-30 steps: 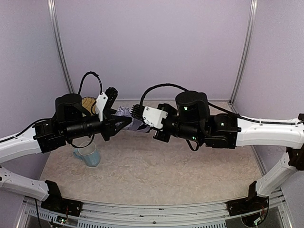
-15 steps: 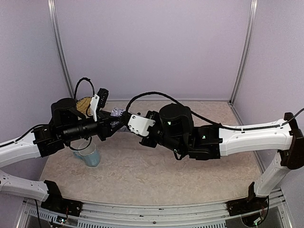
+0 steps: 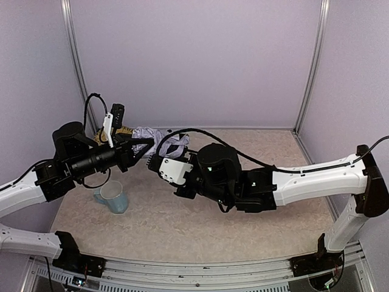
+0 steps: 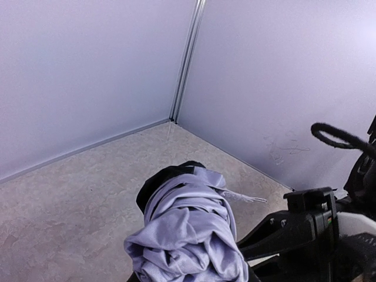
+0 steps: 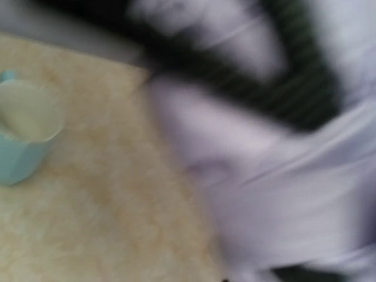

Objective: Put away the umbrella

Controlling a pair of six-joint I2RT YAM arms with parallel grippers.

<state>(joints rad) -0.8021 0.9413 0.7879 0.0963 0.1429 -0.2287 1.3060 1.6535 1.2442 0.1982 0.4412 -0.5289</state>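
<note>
The umbrella point(image 3: 159, 137) is a crumpled bundle of pale lavender fabric with black lining, held above the table at the back left. My left gripper point(image 3: 138, 143) is shut on its near end. In the left wrist view the umbrella point(image 4: 188, 229) fills the lower middle and hides my fingers. My right gripper point(image 3: 152, 160) sits just under and in front of the bundle. The right wrist view is badly blurred: it shows lavender umbrella fabric point(image 5: 276, 194) close up but no fingers, so the jaws' state is unclear.
A pale blue mug point(image 3: 113, 196) lies on the table under the left arm and also shows as the mug point(image 5: 23, 138) in the right wrist view. A tan woven object point(image 3: 123, 130) stands behind the left gripper by the back left corner. Walls close the back and sides.
Both arms have shifted slightly left, and the umbrella is still roughly where it was. The right wrist has dropped lower and now sits below the bundle; more lavender fabric shows.
</note>
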